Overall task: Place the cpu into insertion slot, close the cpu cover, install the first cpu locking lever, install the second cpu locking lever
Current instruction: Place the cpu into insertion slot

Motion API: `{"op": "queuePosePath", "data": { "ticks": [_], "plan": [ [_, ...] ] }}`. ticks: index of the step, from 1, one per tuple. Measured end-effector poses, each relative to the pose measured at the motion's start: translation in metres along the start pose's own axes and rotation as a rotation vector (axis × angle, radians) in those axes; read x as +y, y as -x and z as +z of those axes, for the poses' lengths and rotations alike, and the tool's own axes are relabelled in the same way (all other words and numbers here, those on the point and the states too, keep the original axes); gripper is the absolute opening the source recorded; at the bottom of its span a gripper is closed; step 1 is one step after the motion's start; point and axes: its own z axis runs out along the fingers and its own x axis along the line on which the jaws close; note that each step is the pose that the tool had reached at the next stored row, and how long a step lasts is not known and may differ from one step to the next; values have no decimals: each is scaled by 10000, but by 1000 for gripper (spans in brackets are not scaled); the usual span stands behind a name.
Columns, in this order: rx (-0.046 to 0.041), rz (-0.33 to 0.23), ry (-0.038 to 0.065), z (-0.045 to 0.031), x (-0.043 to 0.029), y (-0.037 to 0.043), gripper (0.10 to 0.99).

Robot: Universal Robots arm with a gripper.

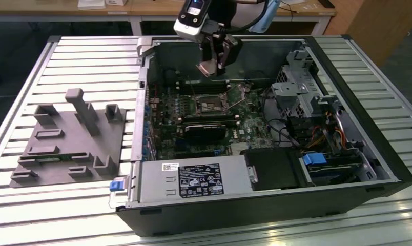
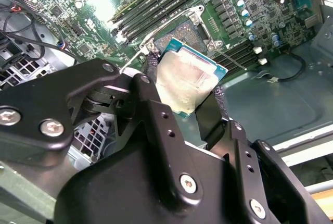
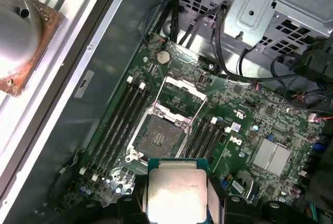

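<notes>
Grasp: end effector (image 1: 211, 66) clenched on the cpu (image 2: 188, 84), hanging above the open computer case (image 1: 370, 154) | target: insertion slot (image 3: 158, 138) empty, below the chip and slightly to the near side, well apart | cpu cover (image 3: 183, 85) folded open on the slot's side away from the end effector
</notes>
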Motion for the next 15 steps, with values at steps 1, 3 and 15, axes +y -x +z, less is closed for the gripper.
{"op": "queuePosePath", "data": {
  "ticks": [1,3,15],
  "plan": [
    [-1,13,0,2,0,0,541],
    [-3,41,1,7,0,0,541],
    [-16,208,3,34,-3,0,541]
  ]
}}
